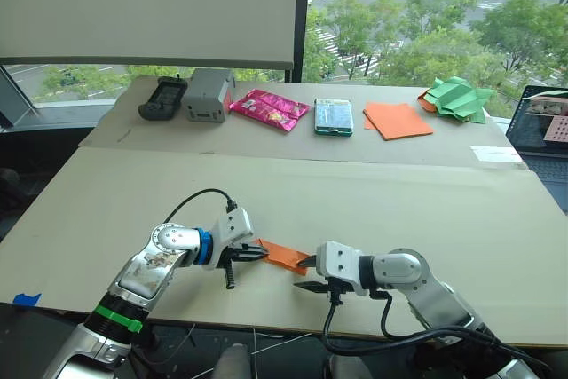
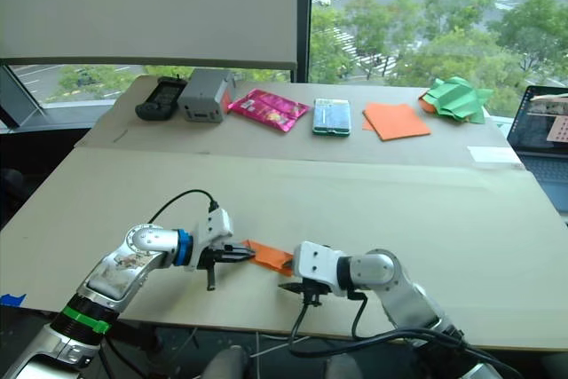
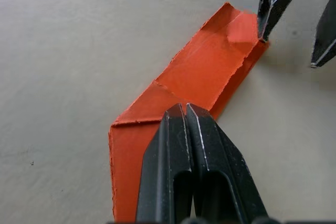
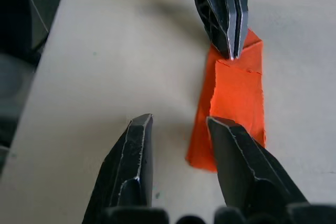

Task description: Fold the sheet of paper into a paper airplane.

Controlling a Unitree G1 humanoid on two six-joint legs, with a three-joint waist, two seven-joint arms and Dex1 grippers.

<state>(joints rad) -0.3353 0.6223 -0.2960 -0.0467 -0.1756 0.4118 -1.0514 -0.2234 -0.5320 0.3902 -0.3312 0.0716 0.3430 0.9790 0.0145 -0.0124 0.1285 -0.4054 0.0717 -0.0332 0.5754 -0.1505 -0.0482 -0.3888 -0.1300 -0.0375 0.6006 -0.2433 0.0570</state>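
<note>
Closest to the head camera, at the near edge of the table (image 1: 373,193), the two grippers face each other over a folded strip of orange paper. On the left gripper (image 1: 257,255) the two black fingers (image 3: 184,150) are pressed flat together, and their tips sit on one end of the paper airplane (image 1: 284,255), which at this point is a narrow, layered orange strip with an angled end and ragged creased edges, lying flat on the tabletop. Opposite it, the right gripper (image 1: 306,274) has its fingers (image 4: 239,156) spread apart; one fingertip touches the other end of the strip, while the second finger stands off to the side over bare table, with nothing between the two. Whether the left fingers pinch a layer of the paper or only press down on it cannot be told. Beyond the grippers the pale tabletop runs back to a row of things along the far edge by the window: a black handheld device (image 1: 162,98), a grey box (image 1: 207,94), a pink snack packet (image 1: 269,109), a green packet (image 1: 334,117), a neat stack of orange sheets (image 1: 397,120) and a crumpled green paper (image 1: 457,98). A laptop (image 1: 543,126) sits at the far right.
</note>
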